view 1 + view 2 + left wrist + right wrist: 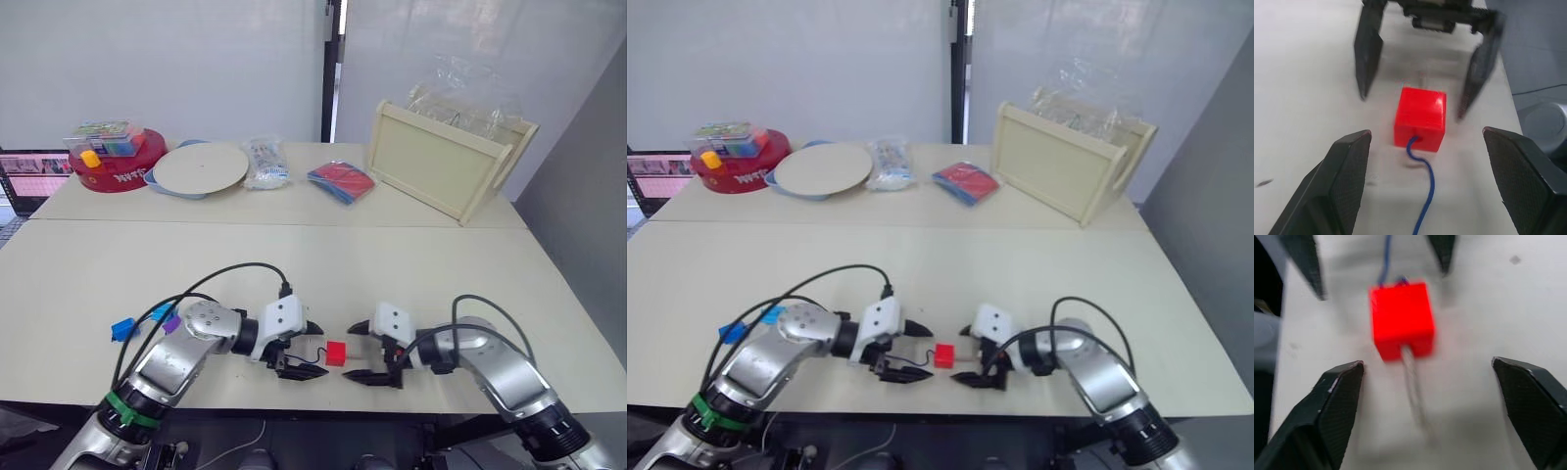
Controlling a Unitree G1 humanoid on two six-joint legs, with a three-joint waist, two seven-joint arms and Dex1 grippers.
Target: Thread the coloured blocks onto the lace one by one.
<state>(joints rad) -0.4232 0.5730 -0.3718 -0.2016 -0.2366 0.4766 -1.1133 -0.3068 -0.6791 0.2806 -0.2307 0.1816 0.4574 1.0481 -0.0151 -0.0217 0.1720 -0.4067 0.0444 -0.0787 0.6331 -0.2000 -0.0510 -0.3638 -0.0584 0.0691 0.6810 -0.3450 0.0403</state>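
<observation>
Fingers of both grippers are spread wide and nothing is gripped by either. From the head camera, the left gripper (299,352) and the right gripper (372,354) are seen facing each other low over the pale, matte table (294,255), with the red block (336,353) resting on the table between them. A blue block (122,329) and a purple block (170,324) lie near the left arm's elbow, well apart from the red one. Along the far edge are seen a round red tin (116,166), a pale round plate (202,168), a flat red-and-blue packet (341,181) and a wooden crate (446,157).

From the left wrist, the red block (1420,119) is shown as a glossy, sharp-edged plastic cube, untouched, with the thin blue lace (1425,191) entering a hole in its near face.

From the right wrist, the lace's pale stiff tip (1413,387) is seen sticking out of the block's opposite face, lying on the table between the parted black fingers (1327,411).
</observation>
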